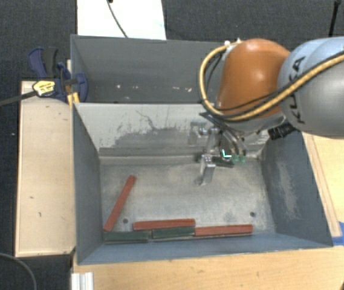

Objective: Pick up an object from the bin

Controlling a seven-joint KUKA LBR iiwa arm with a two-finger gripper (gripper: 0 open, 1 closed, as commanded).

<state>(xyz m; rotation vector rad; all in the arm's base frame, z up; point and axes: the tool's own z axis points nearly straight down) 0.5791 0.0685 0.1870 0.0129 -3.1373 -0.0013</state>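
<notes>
The gripper [208,169], open or closed I cannot tell, hangs over bare floor at the bin's far middle; the closest red stick [162,225] lies nearward by the near wall, its long axis running left-right.

A robotics lab: a cabled robot arm [329,89] over a grey metal bin [135,65] on dark carpet [14,29].

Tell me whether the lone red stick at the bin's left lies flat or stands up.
Lying flat: the red stick shows its full length along the bin floor, set diagonally.
</notes>
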